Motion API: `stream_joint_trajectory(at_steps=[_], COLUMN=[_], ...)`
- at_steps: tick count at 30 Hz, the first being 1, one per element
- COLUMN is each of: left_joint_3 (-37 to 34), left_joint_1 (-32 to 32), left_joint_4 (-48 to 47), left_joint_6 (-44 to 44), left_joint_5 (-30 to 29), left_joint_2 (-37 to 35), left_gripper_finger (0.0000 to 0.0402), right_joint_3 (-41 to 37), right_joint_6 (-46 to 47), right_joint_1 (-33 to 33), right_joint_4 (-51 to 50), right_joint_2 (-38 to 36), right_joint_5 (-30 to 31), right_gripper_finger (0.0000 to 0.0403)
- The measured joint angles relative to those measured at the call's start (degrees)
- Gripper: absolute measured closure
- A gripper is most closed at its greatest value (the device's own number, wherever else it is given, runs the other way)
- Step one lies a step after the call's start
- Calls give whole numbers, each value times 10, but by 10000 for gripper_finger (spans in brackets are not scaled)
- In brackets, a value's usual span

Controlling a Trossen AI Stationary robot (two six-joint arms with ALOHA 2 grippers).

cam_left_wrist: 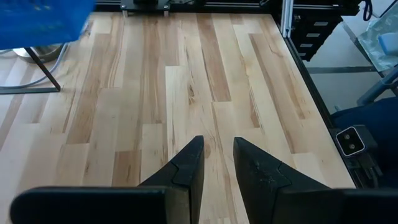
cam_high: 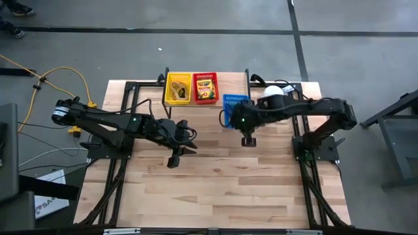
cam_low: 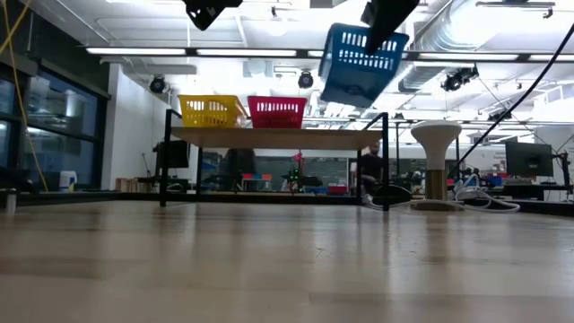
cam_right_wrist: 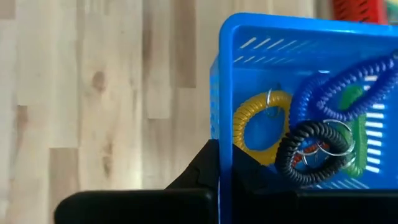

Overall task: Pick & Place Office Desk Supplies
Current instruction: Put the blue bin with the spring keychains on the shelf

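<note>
Step in hand: carrying the blue basket by its rim, lifted clear of the table and tilted in the low view.
Doing it well: slow, level travel; basket hanging from one wall only, so any swing or further tilt likely to spill the loose coils; set down flat before letting go.
Right gripper: clenched on the near wall of the blue basket, one finger inside and one outside, no gap visible between them beyond the plastic.
Blue basket, from above: just beside the right gripper, in front of the rack.
Contents: yellow coil keyring, black coil keyring, blue coil cord, something green beneath; all lying loose on the basket floor.
Left gripper: fingers partly apart, a narrow gap between them, nothing held, nothing touched; bare wood in front.
Left gripper, from above: over the middle of the table, well apart from the baskets.
Yellow basket: on the rack, some tan and green items inside, too small to name.
Red basket: on the rack just beside the yellow one, a crayon box lying in it.
White dome: at the back right, near the right arm, untouched.
Risk: thin rim grip, likely to slip or twist if jolted.
</note>
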Motion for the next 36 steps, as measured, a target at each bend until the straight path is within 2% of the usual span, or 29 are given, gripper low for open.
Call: stream_joint_trajectory(at_steps=[9,16,22,28,36], left_joint_3=[0,0,0,0,0], left_joint_1=[0,0,0,0,0], left_joint_4=[0,0,0,0,0], left_joint_6=[0,0,0,0,0], left_joint_5=[0,0,0,0,0], left_joint_2=[0,0,0,0,0], left_gripper_finger=[318,318,318,318,318], right_joint_3=[22,22,22,22,22], right_joint_6=[-112,-157,-196,-202,-211], right_joint_1=[-107,-174,-207,-226,-230], right_joint_4=[-7,18,68,70,68], right_joint_2=[30,60,63,71,94], right_joint_5=[-10,-10,-11,-50,-61], right_gripper_finger=[400,400,400,400,400])
